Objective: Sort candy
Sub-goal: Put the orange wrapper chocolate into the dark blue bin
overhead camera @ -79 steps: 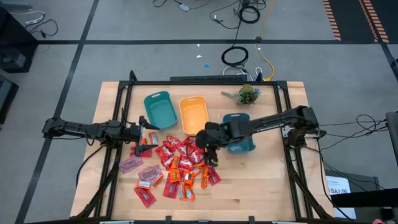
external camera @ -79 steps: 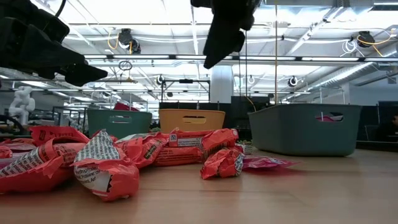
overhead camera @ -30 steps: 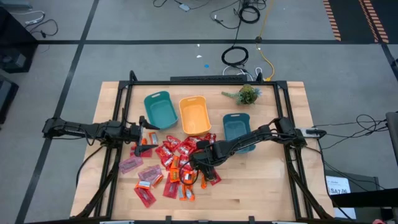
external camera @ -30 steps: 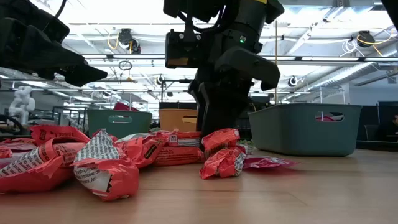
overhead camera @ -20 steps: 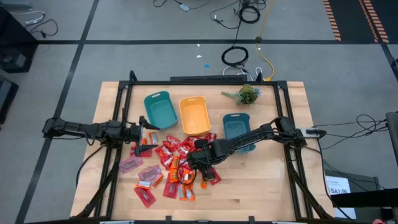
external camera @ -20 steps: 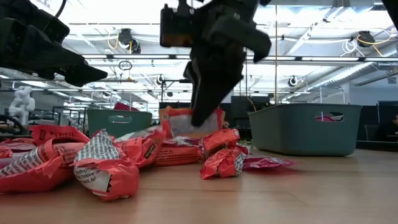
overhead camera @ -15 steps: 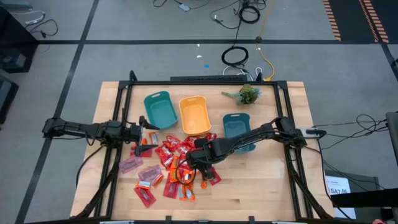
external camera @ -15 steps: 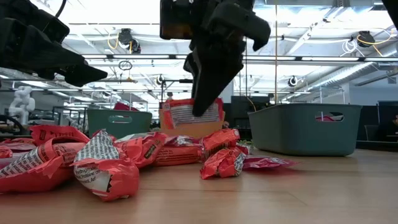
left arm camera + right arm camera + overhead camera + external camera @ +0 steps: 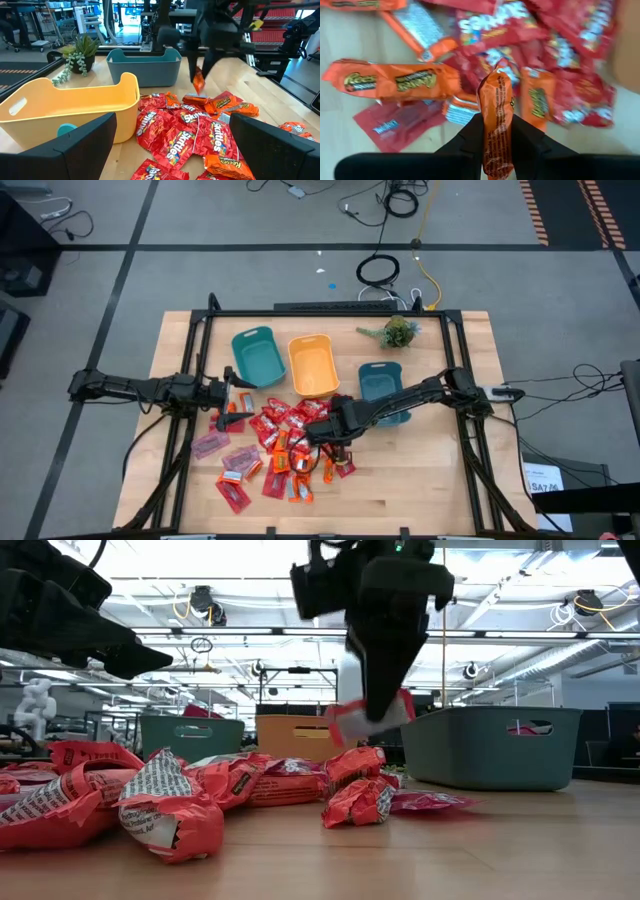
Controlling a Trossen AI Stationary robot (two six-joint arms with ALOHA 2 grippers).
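Note:
The candy pile of red and orange packets lies on the wooden table in front of the bins; it also shows in the low view. My right gripper hovers over the pile's right part, shut on one orange packet, which also shows in the left wrist view. My left gripper waits open above the table at the pile's left edge, fingers wide apart. My right gripper pinches the orange packet between its two fingers, coming from above and pointing down. The fingers are on its upper part. The packet is lifted clear of the pile and hangs tilted below the fingers, its free end toward the table.
Three bins stand behind the pile: a teal one, an orange one and a second teal one to the right. A small green plant sits near the far edge. Bare wood lies right of the pile.
My right gripper was down in the pile a second ago. It has since risen with the orange packet between its fingers and moved toward the table's right, nearer the right teal bin. The packet has come off the pile and now hangs clear.

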